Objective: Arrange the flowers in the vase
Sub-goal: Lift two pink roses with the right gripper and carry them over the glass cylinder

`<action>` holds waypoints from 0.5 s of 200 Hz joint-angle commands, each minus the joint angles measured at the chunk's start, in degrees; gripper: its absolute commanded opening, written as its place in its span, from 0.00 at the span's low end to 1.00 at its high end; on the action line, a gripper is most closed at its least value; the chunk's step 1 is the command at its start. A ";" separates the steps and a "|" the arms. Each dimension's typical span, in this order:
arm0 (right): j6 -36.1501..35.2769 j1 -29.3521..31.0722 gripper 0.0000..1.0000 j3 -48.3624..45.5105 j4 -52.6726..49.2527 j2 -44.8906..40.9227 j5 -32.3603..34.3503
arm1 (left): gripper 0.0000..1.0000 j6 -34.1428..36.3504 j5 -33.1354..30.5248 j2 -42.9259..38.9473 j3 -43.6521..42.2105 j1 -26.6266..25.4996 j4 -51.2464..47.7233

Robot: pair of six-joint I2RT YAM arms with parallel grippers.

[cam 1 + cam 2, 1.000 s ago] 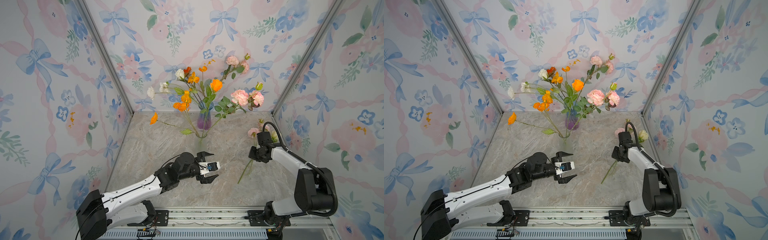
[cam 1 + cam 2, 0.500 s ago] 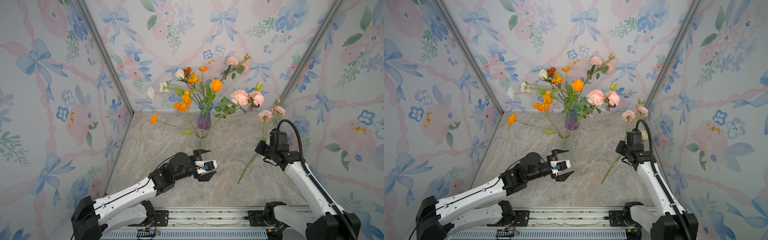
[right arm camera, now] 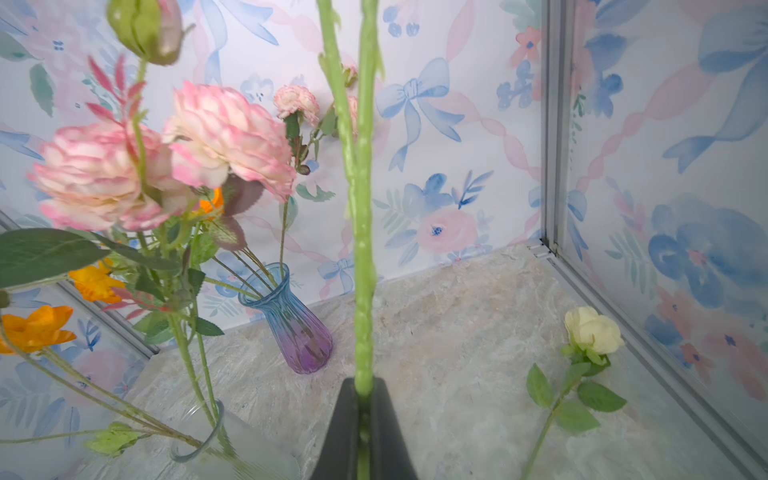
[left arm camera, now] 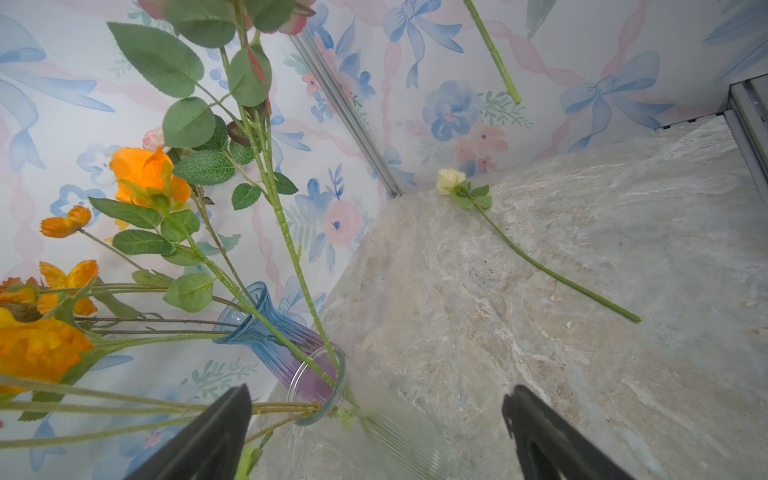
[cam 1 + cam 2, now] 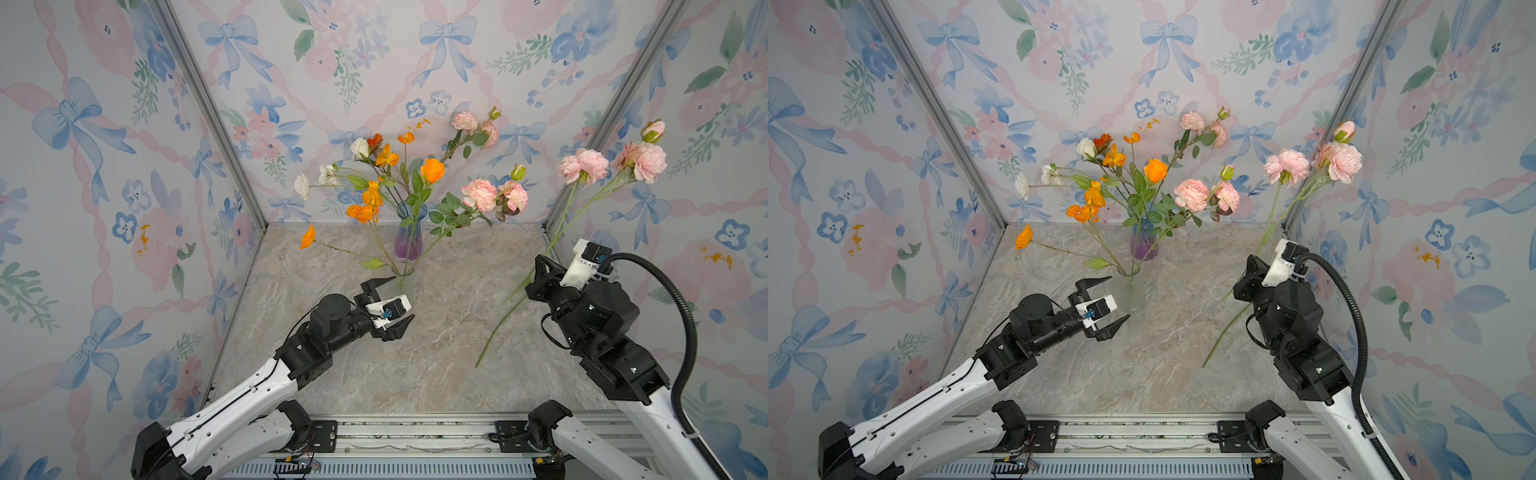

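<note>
Flowers (image 5: 432, 170) with orange, white and pink blooms stand in two vases in both top views. Some rise from a clear ribbed vase (image 5: 401, 281) (image 5: 1133, 293), others from a blue-purple vase (image 5: 409, 237) (image 5: 1144, 243) behind it. My right gripper (image 5: 540, 270) (image 3: 363, 386) is shut on the green stem of a pink spray (image 5: 584, 164) (image 5: 1287, 164), held slanted above the table on the right. My left gripper (image 5: 402, 298) (image 5: 1119, 297) (image 4: 376, 390) is open and empty, just in front of the clear vase (image 4: 374, 428). A pale yellow rose (image 3: 592, 330) (image 4: 449, 180) lies on the table.
The marble table (image 5: 436, 353) is boxed in by flowered wallpaper walls on three sides, with metal posts (image 5: 582, 174) at the back corners. A rail (image 5: 415, 436) runs along the front edge. The yellow rose lies near the right wall, its bloom hidden in both top views.
My right arm has lifted the pink spray off the table and swung it up and to the right, blooms now high by the corner post. The left gripper has moved up and to the left and stays open.
</note>
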 commanded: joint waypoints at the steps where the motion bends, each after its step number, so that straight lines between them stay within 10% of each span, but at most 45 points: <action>1: -7.99 4.69 0.05 0.35 10.34 -0.18 4.17 | 0.98 -0.92 0.84 -1.04 1.38 0.47 0.23; 100: -27.94 22.93 0.06 7.67 32.98 20.04 -7.37 | 0.98 -5.48 -3.25 -8.08 -3.41 1.01 0.13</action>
